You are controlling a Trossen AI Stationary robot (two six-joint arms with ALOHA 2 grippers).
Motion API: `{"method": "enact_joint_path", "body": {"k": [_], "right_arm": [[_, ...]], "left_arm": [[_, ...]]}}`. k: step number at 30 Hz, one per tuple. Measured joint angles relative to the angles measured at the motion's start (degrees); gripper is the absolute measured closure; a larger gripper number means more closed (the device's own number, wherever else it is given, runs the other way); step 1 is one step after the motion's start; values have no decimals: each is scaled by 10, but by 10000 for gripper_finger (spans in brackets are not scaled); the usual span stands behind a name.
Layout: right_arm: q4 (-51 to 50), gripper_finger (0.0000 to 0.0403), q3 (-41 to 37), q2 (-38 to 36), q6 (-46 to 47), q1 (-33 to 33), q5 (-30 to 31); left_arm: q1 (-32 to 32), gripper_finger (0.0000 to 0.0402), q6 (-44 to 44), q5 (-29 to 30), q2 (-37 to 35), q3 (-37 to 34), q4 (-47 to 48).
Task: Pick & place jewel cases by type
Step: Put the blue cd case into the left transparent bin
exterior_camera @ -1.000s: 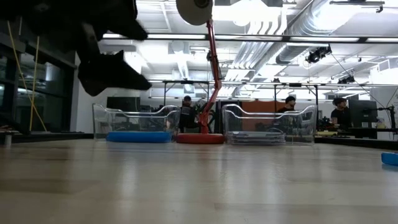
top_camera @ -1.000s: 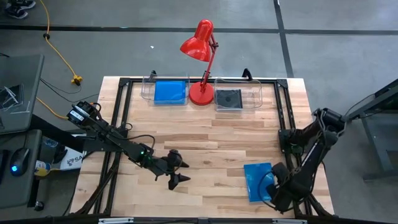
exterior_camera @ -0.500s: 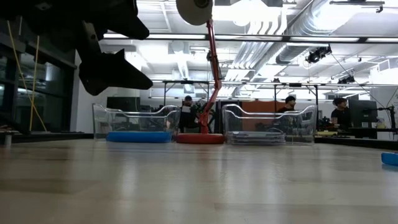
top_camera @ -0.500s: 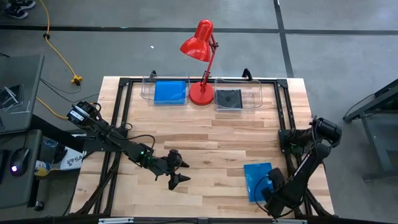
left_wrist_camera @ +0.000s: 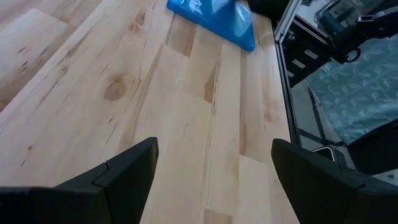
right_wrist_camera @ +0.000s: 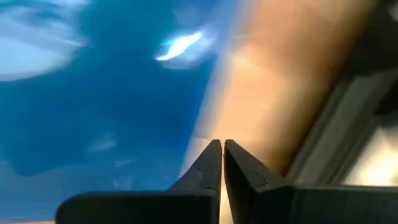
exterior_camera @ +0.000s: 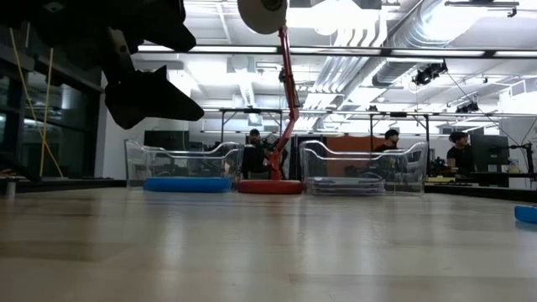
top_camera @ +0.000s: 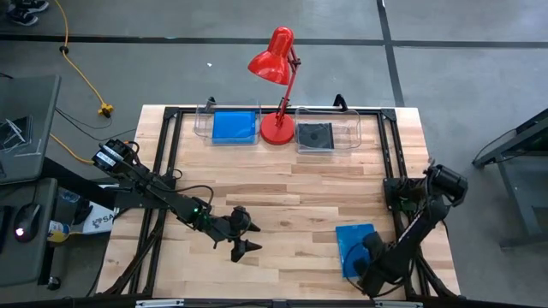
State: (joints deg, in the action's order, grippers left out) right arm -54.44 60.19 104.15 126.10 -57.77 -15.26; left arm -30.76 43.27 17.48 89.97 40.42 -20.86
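Right arm has swung lower toward the near table edge since the earlier frame; left arm unchanged. Right gripper [top_camera: 370, 261] now sits at the near right corner of the blue case [top_camera: 354, 248], fingers [right_wrist_camera: 211, 163] pressed together, holding nothing, tips at the case's edge over bare wood. Case is flat, square, glossy blue with pale patterned streaks, lying on the table [top_camera: 291, 197] just ahead of that gripper. Left gripper [top_camera: 243, 231] hovers mid-table, well apart from the case, jaws spread wide and empty; the case shows far ahead of it in its wrist view. Beyond both grippers, at the far edge: left tray [top_camera: 228, 127] holds blue cases, right tray [top_camera: 328, 133] a dark case, red lamp [top_camera: 277, 85] between them.
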Motion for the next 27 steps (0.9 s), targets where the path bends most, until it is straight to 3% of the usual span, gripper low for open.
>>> {"method": "enact_joint_path", "body": {"k": [5, 27], "right_arm": [[81, 402, -21, 1, 11, 13, 3], [179, 403, -23, 0, -41, 113, 66]], "left_arm": [[0, 89, 0, -5, 0, 0, 1], [0, 89, -2, 0, 0, 0, 37]]}}
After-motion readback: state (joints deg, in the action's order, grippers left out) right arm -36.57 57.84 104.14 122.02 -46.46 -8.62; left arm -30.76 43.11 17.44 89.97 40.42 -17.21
